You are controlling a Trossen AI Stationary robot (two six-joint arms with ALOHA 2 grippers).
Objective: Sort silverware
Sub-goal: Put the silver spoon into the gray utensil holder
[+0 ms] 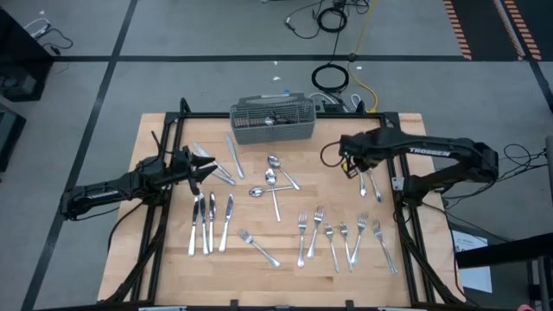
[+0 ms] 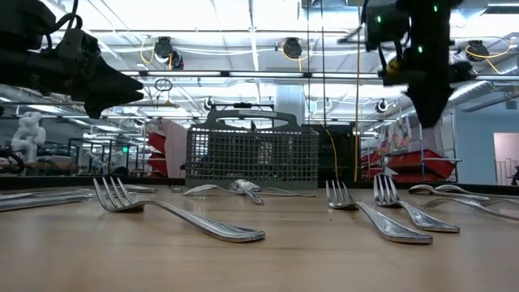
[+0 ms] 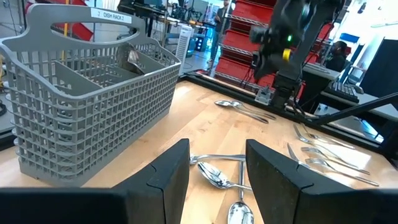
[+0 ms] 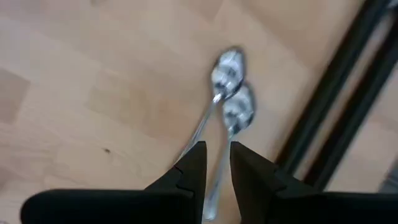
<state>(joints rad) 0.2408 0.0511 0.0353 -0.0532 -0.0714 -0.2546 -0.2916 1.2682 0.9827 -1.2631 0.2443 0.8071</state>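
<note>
Right pincer [image 1: 352, 166] is hovering at about two o'clock on the surface [image 1: 432, 259], pointing down over two spoons [image 4: 229, 93] lying side by side near the edge rail. Its fingers are standing only narrowly apart and holding nothing; the spoon handles are running beneath the gap.

Left pincer [image 3: 217, 180] is waiting at about nine o'clock, fingers spread fairly wide, empty, facing the basket [image 1: 271, 123].

Silverware is lying loose across the surface: knives [image 1: 207, 223] at seven o'clock, a row of forks [image 1: 341, 235] at five o'clock, more spoons [image 1: 272, 177] near the centre, a few pieces beside the left pincer. The basket is sitting at twelve o'clock; something shiny is showing in a rear compartment, too unclear to name.

Judgement: a pick is in hand, early in the sort, with most pieces not yet binned. The next move is calling for a descent so the fingers straddle one spoon handle only, then a close; the neighbouring spoon is lying so near that both could get caught.

Writing: "TROSSEN" on the right arm [image 1: 432, 154]; a white label on the basket handle [image 3: 112, 15], reading roughly "DISH RACK".
</note>
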